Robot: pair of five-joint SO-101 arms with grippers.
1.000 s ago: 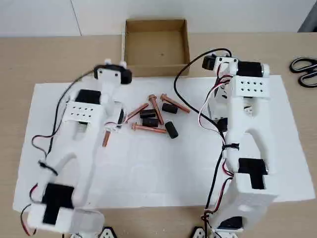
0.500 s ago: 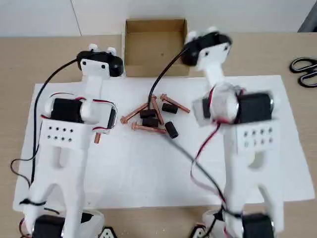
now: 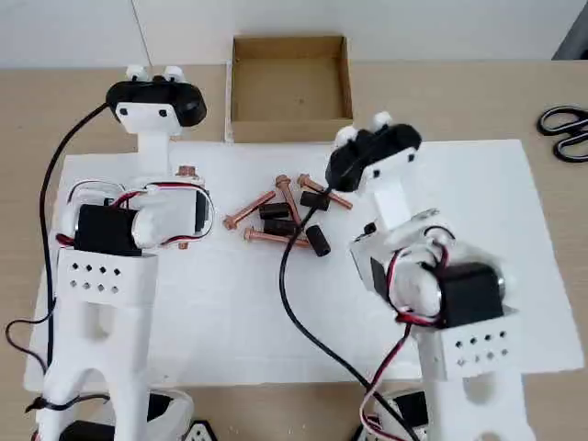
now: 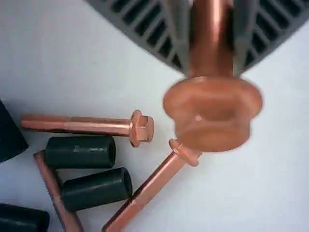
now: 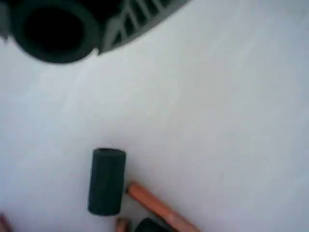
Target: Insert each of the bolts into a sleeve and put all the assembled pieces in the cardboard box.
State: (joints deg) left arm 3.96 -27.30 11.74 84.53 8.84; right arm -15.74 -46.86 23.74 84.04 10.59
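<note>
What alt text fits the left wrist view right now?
The left gripper is shut on a copper bolt, seen head-on, above a white sheet. Three loose bolts and black sleeves lie on the sheet beyond.

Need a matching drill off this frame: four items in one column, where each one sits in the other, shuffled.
1. bolt seen head-on
2. sleeve seen end-on
3. cardboard box
4. scissors

A. on the bare table, off the white sheet
B. in the left gripper
C. just past the sheet's far edge
D. in the right gripper

Pairs: 1-B, 2-D, 3-C, 4-A
</note>
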